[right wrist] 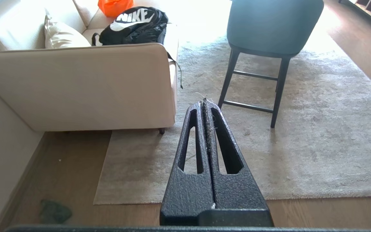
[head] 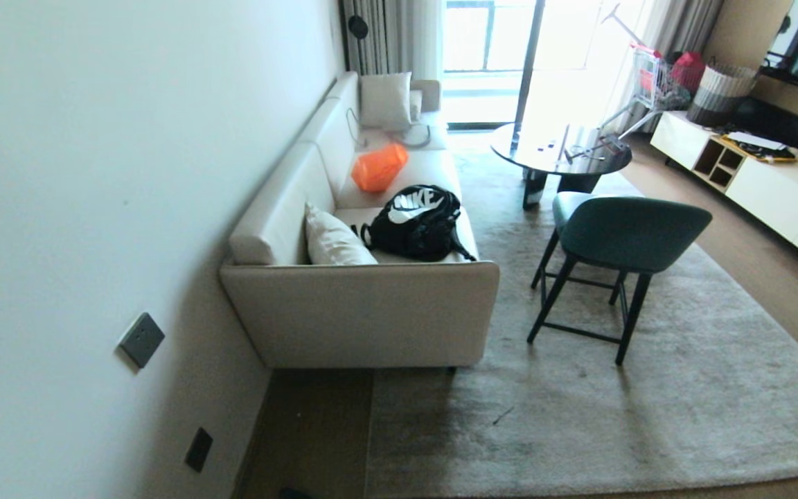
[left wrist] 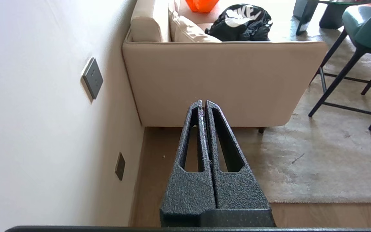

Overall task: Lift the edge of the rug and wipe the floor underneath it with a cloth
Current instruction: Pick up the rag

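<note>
Above the floor (right wrist: 76, 167), both tools, left tool (left wrist: 204, 103) and right tool (right wrist: 205, 102), hang closed

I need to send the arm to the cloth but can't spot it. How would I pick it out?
Start at the beige sofa against the wall. In front of its near end, bare wooden floor runs between the wall and the grey rug's corner. The cloth lies there near the skirting, off the rug: a small, crumpled, dark grey-green lump, much darker than the pale rug.
</note>
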You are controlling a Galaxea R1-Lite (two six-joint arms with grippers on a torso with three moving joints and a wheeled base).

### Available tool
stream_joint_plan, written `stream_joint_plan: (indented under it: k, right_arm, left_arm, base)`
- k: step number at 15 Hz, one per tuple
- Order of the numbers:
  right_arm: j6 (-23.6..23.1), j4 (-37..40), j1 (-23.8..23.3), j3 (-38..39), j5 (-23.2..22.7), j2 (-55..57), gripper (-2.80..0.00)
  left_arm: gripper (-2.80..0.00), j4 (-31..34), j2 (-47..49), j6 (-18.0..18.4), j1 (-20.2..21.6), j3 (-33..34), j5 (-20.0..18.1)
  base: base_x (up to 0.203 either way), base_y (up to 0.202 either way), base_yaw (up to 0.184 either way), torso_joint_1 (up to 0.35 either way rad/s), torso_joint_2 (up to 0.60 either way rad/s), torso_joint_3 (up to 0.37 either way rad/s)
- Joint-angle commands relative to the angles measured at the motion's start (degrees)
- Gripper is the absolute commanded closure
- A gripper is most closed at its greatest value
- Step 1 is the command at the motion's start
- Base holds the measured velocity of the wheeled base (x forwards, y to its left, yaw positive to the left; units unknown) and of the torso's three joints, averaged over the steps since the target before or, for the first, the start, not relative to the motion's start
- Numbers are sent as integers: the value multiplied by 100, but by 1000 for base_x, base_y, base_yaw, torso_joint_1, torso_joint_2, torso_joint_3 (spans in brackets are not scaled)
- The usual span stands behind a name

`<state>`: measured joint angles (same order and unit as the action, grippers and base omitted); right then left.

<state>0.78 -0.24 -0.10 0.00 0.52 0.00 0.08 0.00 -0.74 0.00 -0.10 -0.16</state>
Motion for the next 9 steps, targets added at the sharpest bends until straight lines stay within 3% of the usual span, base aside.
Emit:
stream_joint_plan:
  k: [1,9]
  right_arm:
    - [1,-2,1,0,0,9,0]
    - [1,-2,1,0,0,9,0]
  left_arm:
    - [0,0,0,-5,0,1,-2]
    - [0,0,0,-5,0,1,-2]
  base:
    - [0,0,0,-143,310,173]
    - [0,0,0,-128,317,177]
